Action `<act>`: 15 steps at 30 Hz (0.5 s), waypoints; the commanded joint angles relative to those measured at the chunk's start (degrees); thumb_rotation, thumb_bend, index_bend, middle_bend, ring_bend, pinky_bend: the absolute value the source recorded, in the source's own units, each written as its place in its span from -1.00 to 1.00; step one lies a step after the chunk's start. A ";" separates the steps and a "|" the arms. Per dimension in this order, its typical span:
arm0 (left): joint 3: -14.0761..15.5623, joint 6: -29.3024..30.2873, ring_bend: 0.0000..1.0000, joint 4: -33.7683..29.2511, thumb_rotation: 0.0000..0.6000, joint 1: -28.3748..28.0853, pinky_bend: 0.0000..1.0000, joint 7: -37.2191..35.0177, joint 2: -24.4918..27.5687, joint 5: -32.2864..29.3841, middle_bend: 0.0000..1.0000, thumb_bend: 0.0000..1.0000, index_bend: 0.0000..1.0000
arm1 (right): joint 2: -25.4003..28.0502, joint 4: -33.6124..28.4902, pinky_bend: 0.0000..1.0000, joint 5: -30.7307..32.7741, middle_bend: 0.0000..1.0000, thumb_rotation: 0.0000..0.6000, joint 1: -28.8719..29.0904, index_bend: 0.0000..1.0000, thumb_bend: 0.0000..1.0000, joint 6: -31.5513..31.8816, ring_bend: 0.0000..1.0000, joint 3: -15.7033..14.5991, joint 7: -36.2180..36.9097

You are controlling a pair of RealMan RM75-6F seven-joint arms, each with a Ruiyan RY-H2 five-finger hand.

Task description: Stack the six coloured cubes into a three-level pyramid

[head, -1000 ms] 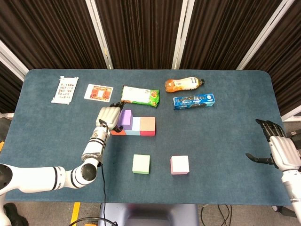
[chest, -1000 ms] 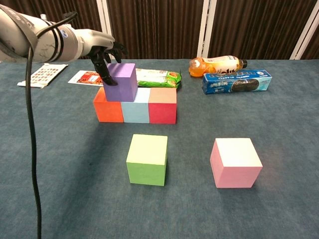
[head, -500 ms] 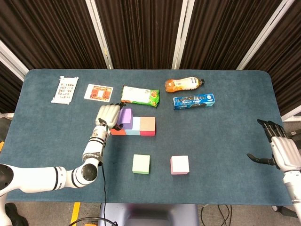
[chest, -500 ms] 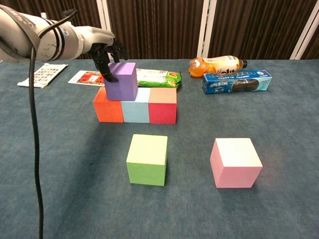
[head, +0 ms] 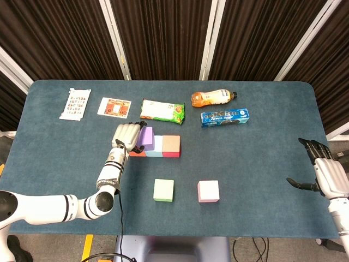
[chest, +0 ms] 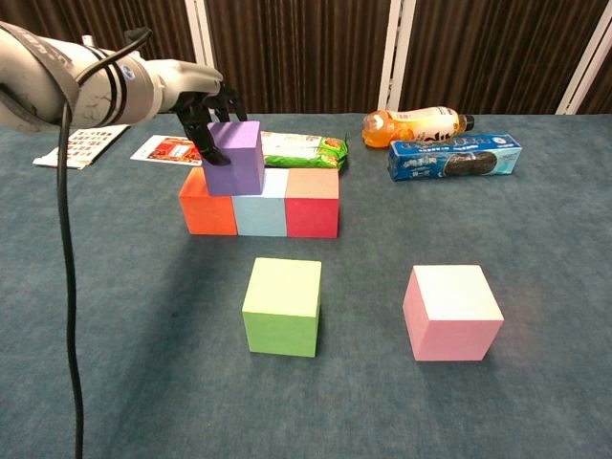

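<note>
An orange cube point(chest: 208, 212), a light blue cube point(chest: 262, 212) and a red cube point(chest: 312, 210) form a row on the blue table. A purple cube point(chest: 236, 158) sits on top, straddling the orange and light blue ones. My left hand point(chest: 201, 100) grips the purple cube from its left side and top; the head view shows the same hand point(head: 126, 135) against the cube point(head: 145, 136). A green cube point(chest: 282, 306) and a pink cube point(chest: 452, 312) stand loose in front. My right hand point(head: 324, 172) hovers at the table's right edge, fingers spread and holding nothing.
Behind the row lie a green snack pack point(head: 163, 111), an orange drink bottle point(head: 213, 97) and a blue biscuit box point(head: 224, 117). Two cards point(head: 75, 104) point(head: 114, 107) lie at the back left. A black cable point(chest: 65, 249) hangs from my left arm.
The purple cube has shifted slightly to the right on the base row, with my left hand staying on it. My right hand has barely moved.
</note>
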 commanded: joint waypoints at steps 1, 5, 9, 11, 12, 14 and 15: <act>-0.02 -0.03 -0.52 0.07 1.00 0.06 -0.39 0.03 -0.11 0.10 -0.50 -0.39 -0.63 | 0.03 -0.01 -0.67 0.02 -0.63 1.00 -0.02 -1.00 -0.47 -0.04 -0.88 -0.02 0.02; 0.05 0.03 -0.55 -0.03 1.00 0.24 -0.39 0.08 -0.15 0.44 -0.52 -0.39 -0.63 | -0.01 0.05 -0.67 0.07 -0.63 1.00 -0.06 -1.00 -0.47 -0.04 -0.88 -0.03 0.05; 0.30 -0.26 -0.68 -0.72 1.00 0.60 -0.41 0.12 0.24 0.84 -0.64 -0.38 -0.73 | -0.09 0.08 -0.67 0.01 -0.63 1.00 -0.14 -1.00 -0.47 0.09 -0.88 -0.03 0.09; 0.51 -0.51 -0.80 -0.97 1.00 0.75 -0.44 0.17 0.51 1.15 -0.74 -0.38 -0.82 | -0.06 0.04 -0.67 -0.01 -0.63 1.00 -0.16 -1.00 -0.47 0.10 -0.88 -0.05 0.10; 0.57 -0.62 -0.88 -1.18 1.00 0.91 -0.46 0.03 0.69 1.44 -0.82 -0.38 -0.88 | -0.06 0.00 -0.67 -0.01 -0.63 1.00 -0.16 -1.00 -0.47 0.12 -0.88 -0.04 0.07; 0.72 -0.90 -0.98 -1.41 1.00 1.17 -0.52 -0.21 1.00 1.93 -0.93 -0.38 -0.95 | -0.03 -0.10 -0.67 -0.03 -0.63 1.00 -0.19 -1.00 -0.47 0.21 -0.88 0.00 0.05; 0.78 -1.01 -1.00 -1.45 1.00 1.26 -0.55 -0.29 1.12 2.12 -0.98 -0.38 -0.99 | -0.04 -0.13 -0.67 -0.05 -0.63 1.00 -0.21 -1.00 -0.47 0.26 -0.88 0.00 0.03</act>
